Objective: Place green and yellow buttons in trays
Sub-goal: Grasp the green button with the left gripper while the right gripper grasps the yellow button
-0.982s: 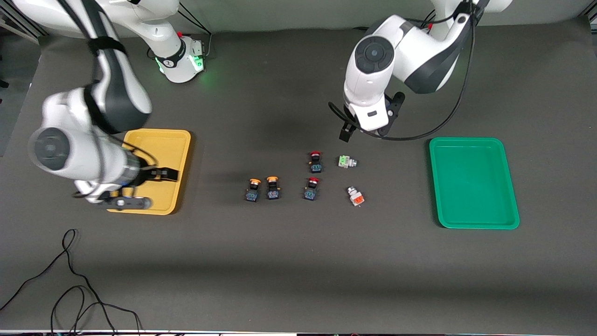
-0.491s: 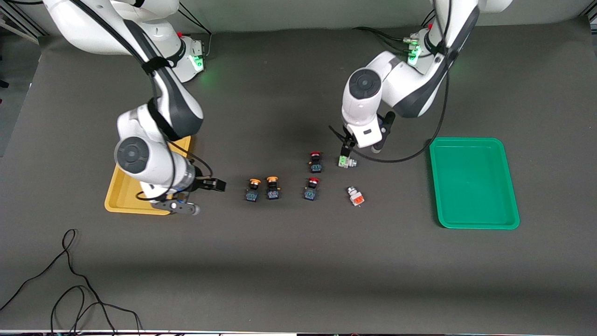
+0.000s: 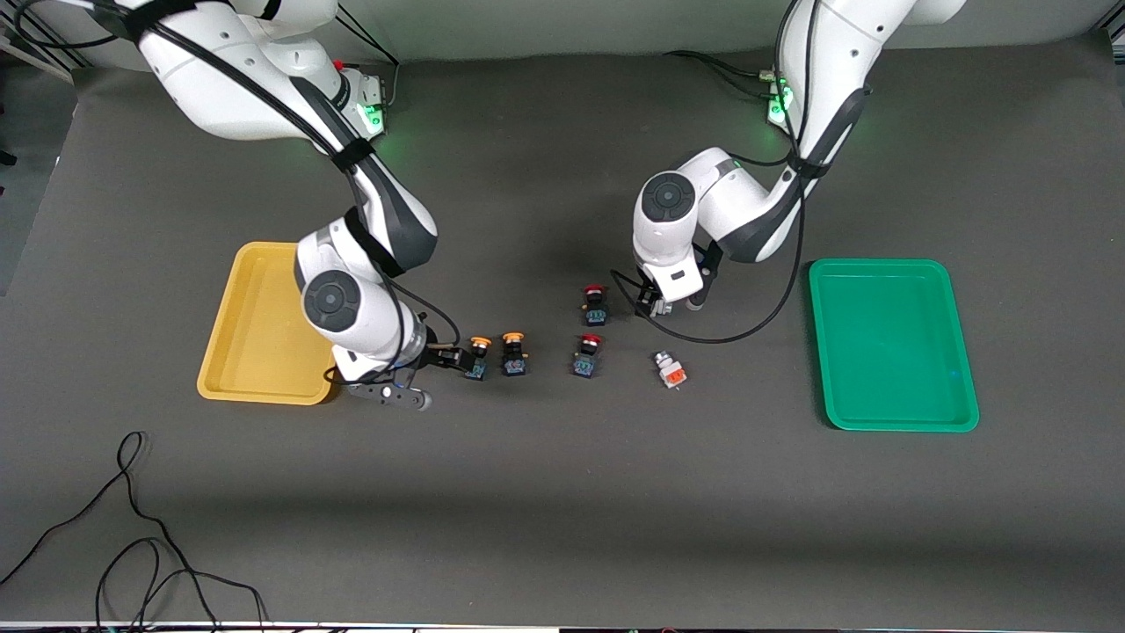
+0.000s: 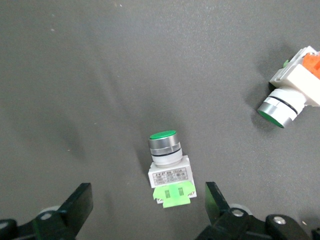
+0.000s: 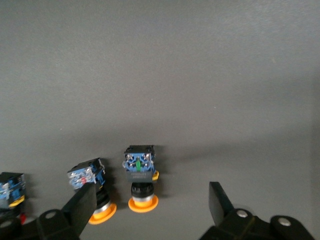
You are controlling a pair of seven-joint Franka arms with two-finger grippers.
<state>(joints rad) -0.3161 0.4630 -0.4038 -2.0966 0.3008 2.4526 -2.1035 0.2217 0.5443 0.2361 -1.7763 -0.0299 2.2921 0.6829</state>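
**Both arms lined up, nothing delivered yet**

The left gripper (image 4: 145,210) has its jaws spread wide and empty, the green button (image 4: 168,165) lying between them on the surface (image 3: 562,510). The right gripper (image 5: 150,212), jaws equally wide and empty, brackets one of the yellow buttons (image 5: 140,175), its twin (image 5: 92,187) just beside one finger. Outward, the green tray (image 3: 954,422) and yellow tray (image 3: 220,387) both sit bare. By my reading, every pick and drop remains.
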